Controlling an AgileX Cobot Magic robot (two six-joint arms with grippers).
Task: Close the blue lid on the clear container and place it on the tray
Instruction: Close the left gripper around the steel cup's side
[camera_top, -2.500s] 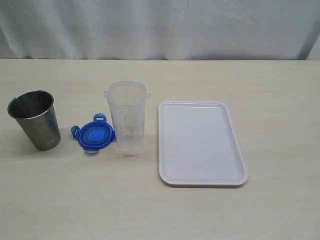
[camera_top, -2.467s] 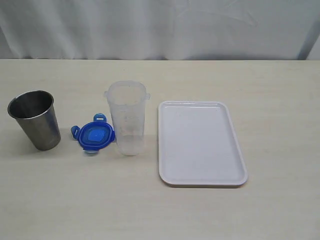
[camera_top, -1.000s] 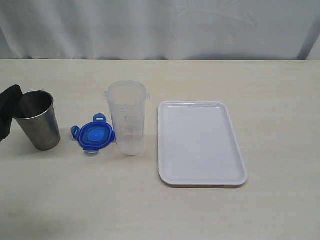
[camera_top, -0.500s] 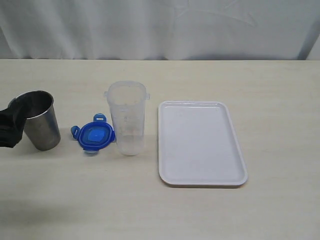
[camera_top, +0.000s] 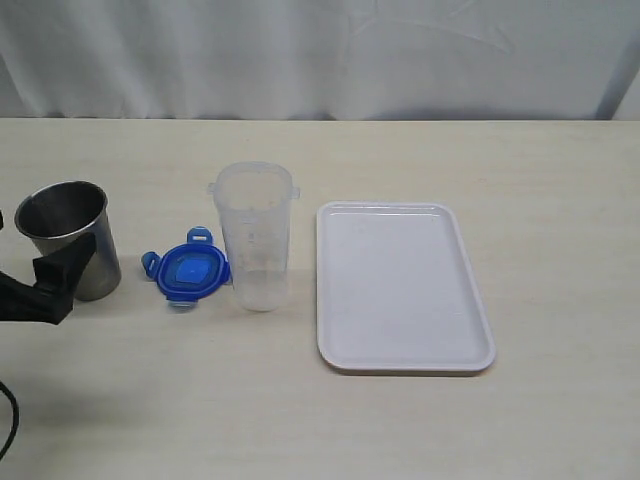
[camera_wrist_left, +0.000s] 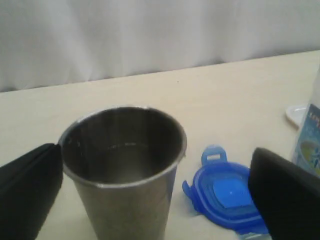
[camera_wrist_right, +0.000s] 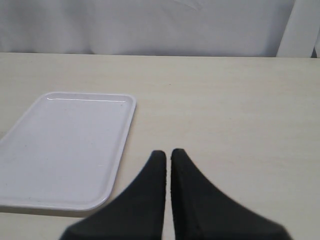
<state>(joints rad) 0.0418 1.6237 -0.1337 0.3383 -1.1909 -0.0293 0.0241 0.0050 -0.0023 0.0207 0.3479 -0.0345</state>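
The blue lid (camera_top: 188, 274) lies flat on the table, just left of the clear container (camera_top: 254, 237), which stands upright and uncovered. To their right lies the white tray (camera_top: 400, 285), with nothing on it. My left gripper (camera_wrist_left: 156, 192) is open at the table's left edge. One black finger (camera_top: 58, 278) shows in front of the steel cup. In the left wrist view the cup stands between the spread fingers, with the lid (camera_wrist_left: 227, 196) beyond. My right gripper (camera_wrist_right: 166, 154) is shut and empty, beside the tray (camera_wrist_right: 65, 145); it is outside the exterior view.
A steel cup (camera_top: 68, 238) stands upright at the far left, close to the lid and empty inside (camera_wrist_left: 125, 150). A white curtain backs the table. Bare tabletop lies in front of and to the right of the tray.
The left gripper has come in from the left edge and moved down and rightward along the steel cup. Lid, container and tray have not moved.
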